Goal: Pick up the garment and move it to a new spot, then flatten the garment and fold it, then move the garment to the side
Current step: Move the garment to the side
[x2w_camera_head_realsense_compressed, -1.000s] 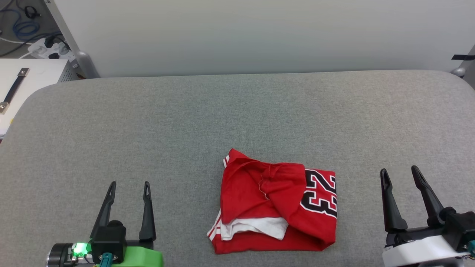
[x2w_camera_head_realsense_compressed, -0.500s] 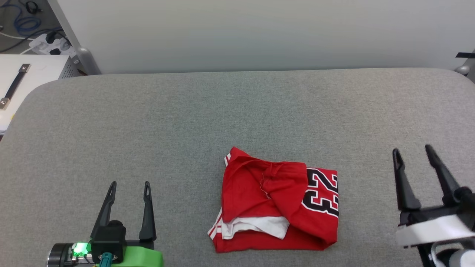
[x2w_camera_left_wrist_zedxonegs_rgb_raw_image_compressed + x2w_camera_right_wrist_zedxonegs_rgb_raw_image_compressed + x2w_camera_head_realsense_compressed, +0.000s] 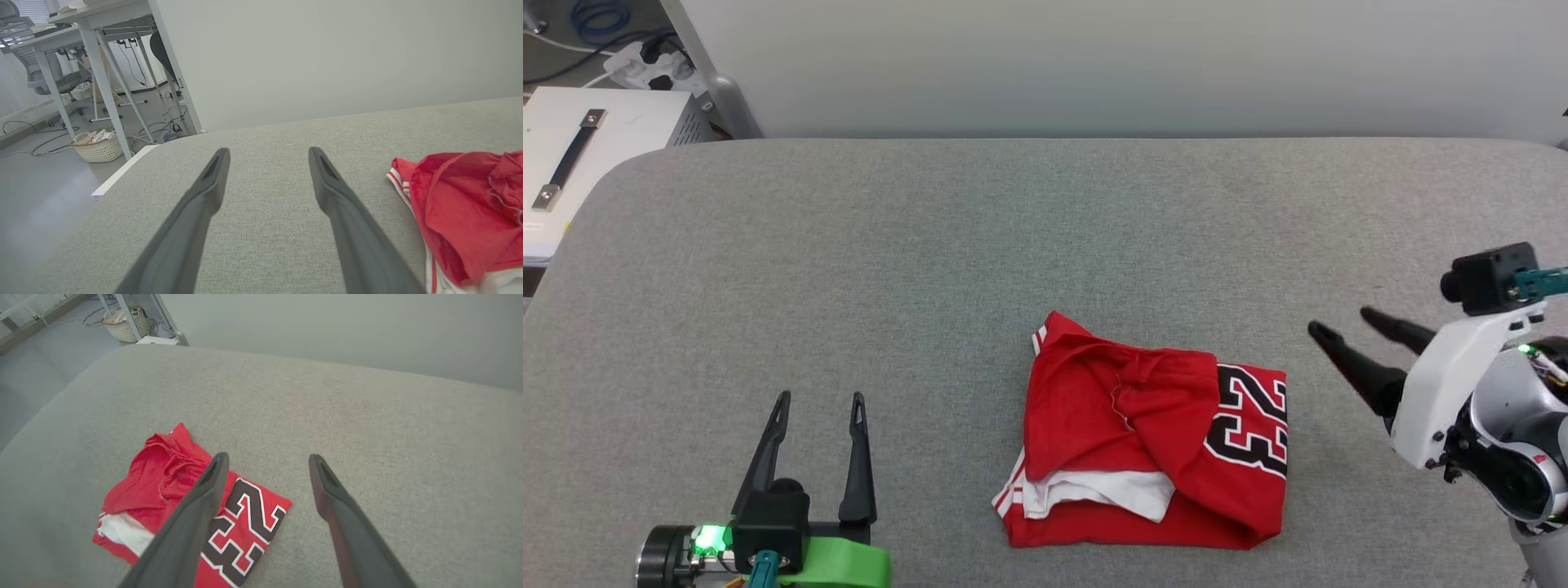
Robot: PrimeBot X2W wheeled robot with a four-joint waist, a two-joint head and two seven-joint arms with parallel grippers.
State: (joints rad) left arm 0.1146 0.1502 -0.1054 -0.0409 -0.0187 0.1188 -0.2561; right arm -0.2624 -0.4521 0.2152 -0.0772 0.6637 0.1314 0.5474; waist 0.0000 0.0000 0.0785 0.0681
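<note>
Grey woven padding covers the table [image 3: 931,245], wide and flat. On it, toward your near edge and a little right of centre, lies the garment [image 3: 1127,425]: red jersey cloth bunched into a rough rectangle, layers lapped over each other, not flat.

Left gripper [image 3: 820,398] hovers well apart on the garment's left side, its 2 fingers spread, nothing between them. Right gripper [image 3: 1339,321] hangs near the garment's right edge, tilted toward it, 2 fingers spread too, empty.

Handling, as judged: light, limp, thin knit. Expect it to drape, and layers may part when lifted. Nothing fragile.

Take hold where cloth stacks thick: the right-hand edge by the numerals "23" [image 3: 1250,429] suits your right gripper. Avoid the loose white sleeve [image 3: 1103,492] and the striped trim [image 3: 1010,498]. A pinch there would likely lift only 1 layer.
</note>
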